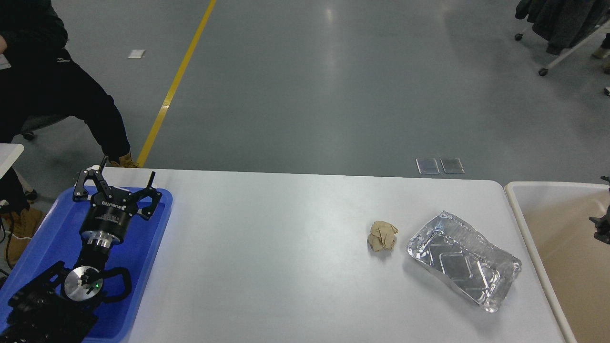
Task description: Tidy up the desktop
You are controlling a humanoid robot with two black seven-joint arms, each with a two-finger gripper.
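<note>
The wide white rectangular desk (pixel 286 238) is filling the foreground. Left pincer (pixel 127 178) is hovering released over the blue plastic tray (pixel 157 238) at 9 o'clock. Crumpled foil container (pixel 462 259) is lying empty at 4 o'clock. Right pincer (pixel 601 227) is partly cut off; it is open.

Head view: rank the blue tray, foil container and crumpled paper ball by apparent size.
1. Blue tray, partly covered by the left arm and cut off by the frame edge.
2. Foil container, dented.
3. Crumpled paper ball, clearly smallest.
</note>
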